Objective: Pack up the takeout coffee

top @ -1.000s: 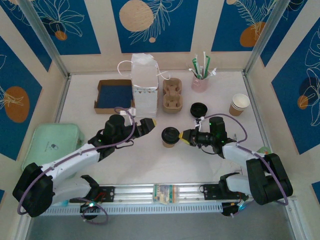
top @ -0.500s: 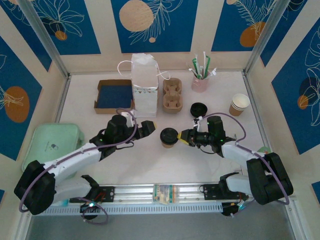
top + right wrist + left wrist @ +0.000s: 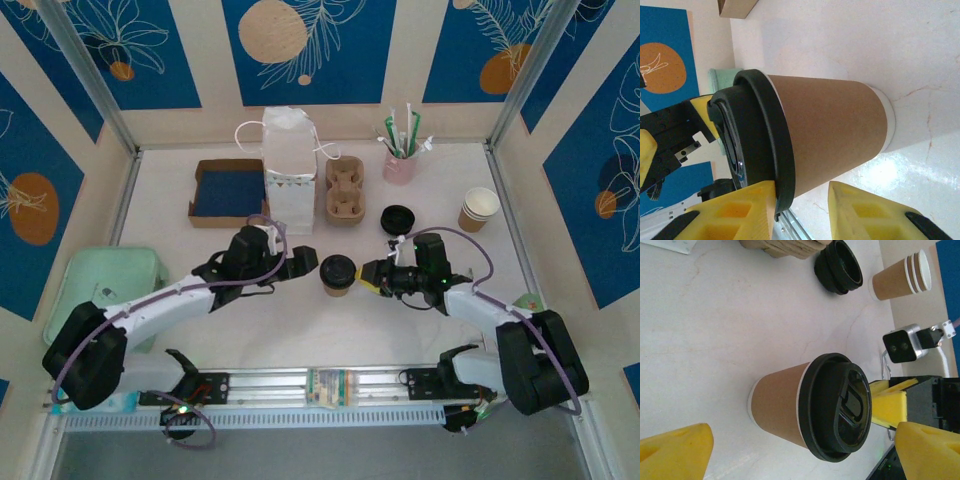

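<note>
The coffee cup (image 3: 338, 272), tan paper with a black lid, stands upright on the table (image 3: 300, 330) about midway between your two arms, in front of the white bag (image 3: 288, 175) and apart from it.

Your left gripper (image 3: 308, 258) sits just left of the cup. Its yellow fingers (image 3: 675, 452) are spread wide, well clear of the paper on both sides.

Your right gripper (image 3: 368, 275) sits just right of the cup with its pads (image 3: 730, 210) partly apart. The lid's rim shows in the gap between them. One pad overlaps the lid's rim in the wrist view (touching or only in front, the pictures do not settle).

The main risk is crowding. Both grippers flank one light cup, so a sideways nudge from either could tip it and spill it.

If the right pad is catching the lid's rim, pulling back could pop the lid or drag the cup over.

If you close the left fingers hard, the paper wall may buckle. Closing high, on the lid alone, could lift the lid off.

The left arm also lies left of the cup, in front of the bag, so the lift could knock the bag.
</note>
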You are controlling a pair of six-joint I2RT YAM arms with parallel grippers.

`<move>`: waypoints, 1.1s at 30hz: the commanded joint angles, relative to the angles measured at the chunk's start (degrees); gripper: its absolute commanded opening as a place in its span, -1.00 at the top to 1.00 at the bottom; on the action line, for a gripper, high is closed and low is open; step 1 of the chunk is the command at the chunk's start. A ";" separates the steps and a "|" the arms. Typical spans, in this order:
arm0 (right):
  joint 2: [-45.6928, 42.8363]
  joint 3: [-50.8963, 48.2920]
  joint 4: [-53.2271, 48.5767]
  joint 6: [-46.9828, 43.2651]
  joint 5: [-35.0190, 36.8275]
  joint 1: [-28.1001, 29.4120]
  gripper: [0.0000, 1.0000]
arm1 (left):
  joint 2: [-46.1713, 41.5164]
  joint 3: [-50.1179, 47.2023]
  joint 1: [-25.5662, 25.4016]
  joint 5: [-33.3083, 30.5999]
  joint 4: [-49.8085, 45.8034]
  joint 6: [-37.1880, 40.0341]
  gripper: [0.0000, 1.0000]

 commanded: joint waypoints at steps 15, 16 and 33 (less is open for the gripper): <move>-3.98 11.25 -16.80 -9.78 4.68 -0.01 0.06 | 6.80 6.84 -4.33 -2.79 -5.96 5.66 -0.85; -3.38 12.70 -19.29 -11.48 6.43 0.62 0.05 | 7.22 7.12 -4.49 -2.84 -6.11 5.80 -0.84; 7.83 23.96 -29.41 -21.27 17.70 9.05 0.01 | 11.05 7.65 -4.71 -3.14 -5.53 6.03 -0.55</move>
